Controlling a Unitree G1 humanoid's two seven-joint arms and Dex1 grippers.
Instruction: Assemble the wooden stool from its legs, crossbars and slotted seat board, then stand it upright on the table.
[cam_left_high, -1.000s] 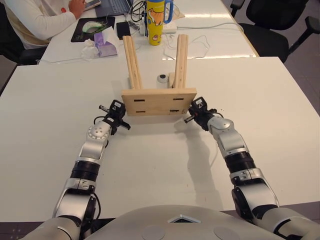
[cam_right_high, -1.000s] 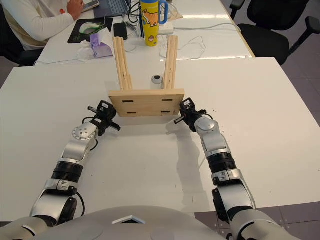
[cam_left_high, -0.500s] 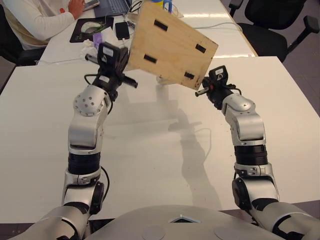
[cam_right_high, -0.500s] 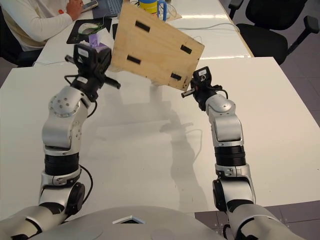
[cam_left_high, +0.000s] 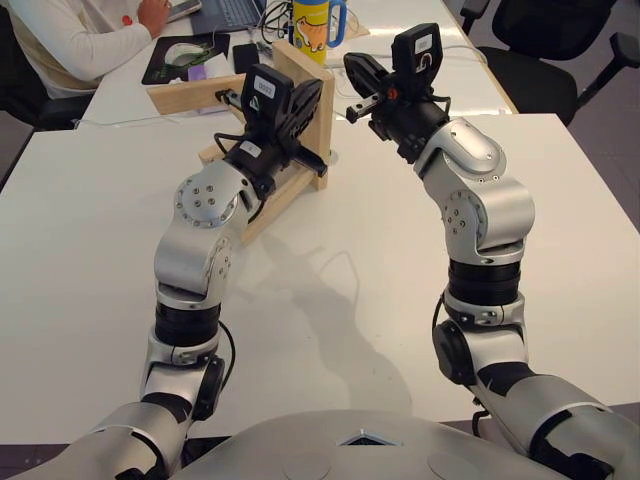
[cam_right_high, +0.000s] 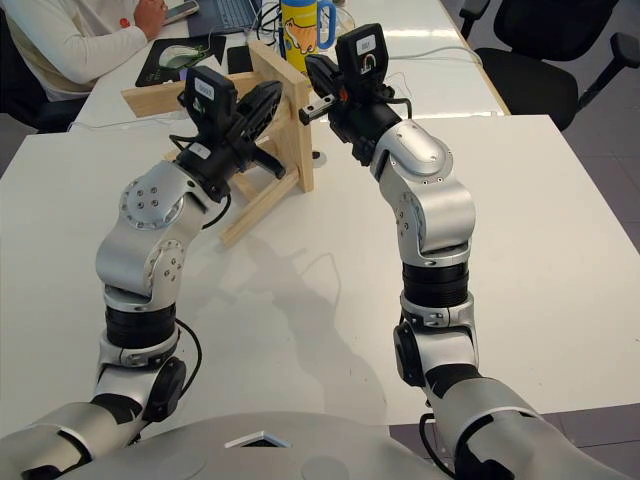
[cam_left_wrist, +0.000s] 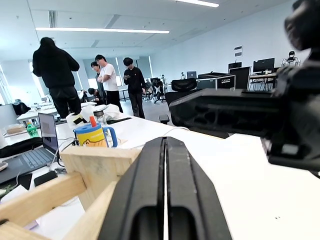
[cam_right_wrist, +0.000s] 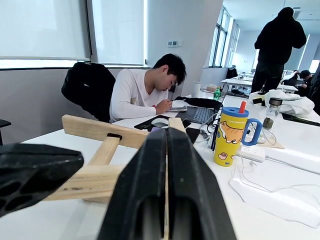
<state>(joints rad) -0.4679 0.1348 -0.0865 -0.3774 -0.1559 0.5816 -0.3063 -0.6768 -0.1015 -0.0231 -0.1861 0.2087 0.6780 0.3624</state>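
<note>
1. Stool (cam_right_high: 300, 140) is on its side on the tabletop (cam_right_high: 300, 330). Seat board's standing on edge, legs point off to the robot's left.
2. L claw (cam_right_high: 258, 108) is up right beside the seat board, on the legs side, fingers pressed together.
3. R claw (cam_right_high: 320, 85) is near the board's other face, fingers together too.

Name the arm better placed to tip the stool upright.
Left, probably: the left gripper is at the stool, beside its seat board; the right gripper hovers apart.
</note>
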